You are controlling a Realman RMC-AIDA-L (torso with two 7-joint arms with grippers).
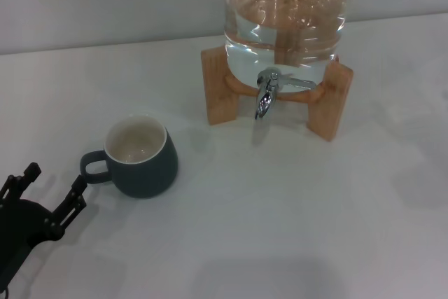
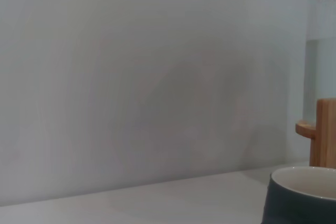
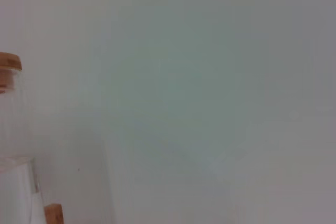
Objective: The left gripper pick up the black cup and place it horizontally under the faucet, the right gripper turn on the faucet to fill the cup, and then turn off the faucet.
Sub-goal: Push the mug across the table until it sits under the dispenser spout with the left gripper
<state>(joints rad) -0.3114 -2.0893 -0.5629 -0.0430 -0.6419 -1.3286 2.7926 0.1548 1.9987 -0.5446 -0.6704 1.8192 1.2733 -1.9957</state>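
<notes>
The black cup (image 1: pixel 141 157) stands upright on the desk, toward its left side, with the small handle turned to the left edge and a little to the front. The left gripper (image 1: pixel 47 190) is low at the front left corner, jaws apart, just beside this handle but not touching it. So the cup lies to the right and slightly behind the jaws, and this arm is clearly the nearer one. The faucet (image 1: pixel 267 94) is well apart, near the back edge, under the glass jar (image 1: pixel 285 15). The right gripper is not visible.
</notes>
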